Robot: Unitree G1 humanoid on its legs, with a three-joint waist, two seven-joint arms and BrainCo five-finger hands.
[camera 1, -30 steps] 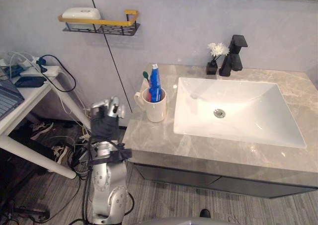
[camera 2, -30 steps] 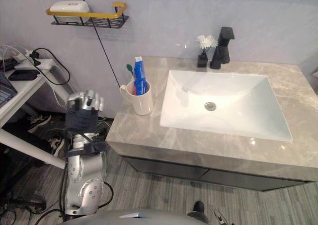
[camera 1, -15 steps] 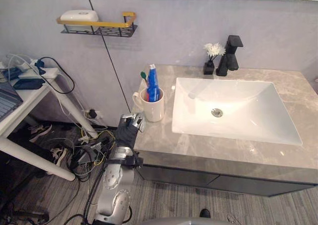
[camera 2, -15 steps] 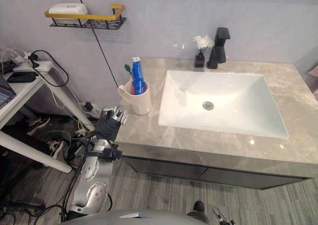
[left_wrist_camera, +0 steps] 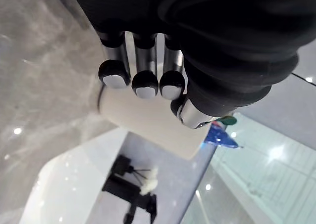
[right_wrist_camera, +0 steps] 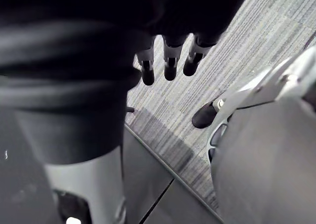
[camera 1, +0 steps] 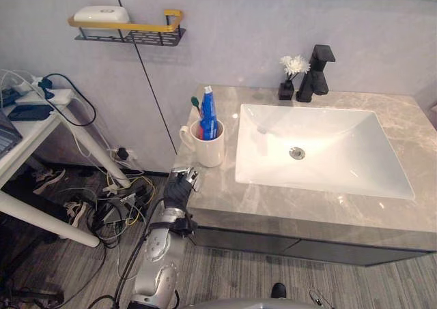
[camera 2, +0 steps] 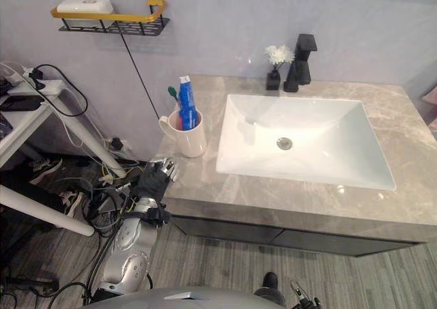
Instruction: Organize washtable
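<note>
A white mug (camera 1: pixel 207 151) stands on the grey marble counter (camera 1: pixel 232 198), left of the white sink basin (camera 1: pixel 321 152). It holds a blue toothpaste tube (camera 1: pixel 208 114) and a green-headed toothbrush (camera 1: pixel 195 104). My left hand (camera 1: pixel 180 187) is at the counter's front left edge, just below the mug, its fingers (left_wrist_camera: pixel 146 83) curled and holding nothing; the mug (left_wrist_camera: pixel 148 125) shows just past them. My right hand (right_wrist_camera: pixel 170 61) hangs over the striped floor with relaxed fingers and nothing in it.
A black faucet (camera 1: pixel 316 74) and a small vase of white flowers (camera 1: pixel 292 74) stand behind the basin. A wall shelf (camera 1: pixel 130 33) carries a white soap box (camera 1: pixel 101 13). A white side table (camera 1: pixel 34 114) with devices stands left, above tangled cables (camera 1: pixel 116 207).
My left hand has moved right and down from beside the counter to its front left edge. The whole picture has also shifted a little.
</note>
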